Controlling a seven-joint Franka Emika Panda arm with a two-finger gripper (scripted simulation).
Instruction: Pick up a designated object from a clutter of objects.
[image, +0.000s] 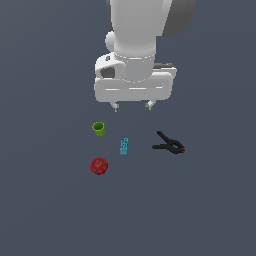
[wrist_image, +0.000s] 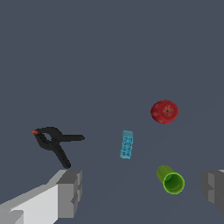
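Observation:
The designated object, a small cyan studded brick (image: 124, 146) (wrist_image: 127, 145), lies flat on the dark surface amid the clutter of objects. My gripper (image: 132, 106) hangs open well above the surface, behind the brick in the exterior view, with nothing between its fingers (wrist_image: 70, 192). Both fingertips show in the wrist view, far apart, with the brick beyond the gap between them.
A green cup (image: 98, 129) (wrist_image: 171, 179) stands toward the exterior view's left of the brick. A red round fruit (image: 99, 166) (wrist_image: 164, 111) lies nearer the front left. A black spring clamp with an orange tip (image: 170, 144) (wrist_image: 53, 143) lies to the right.

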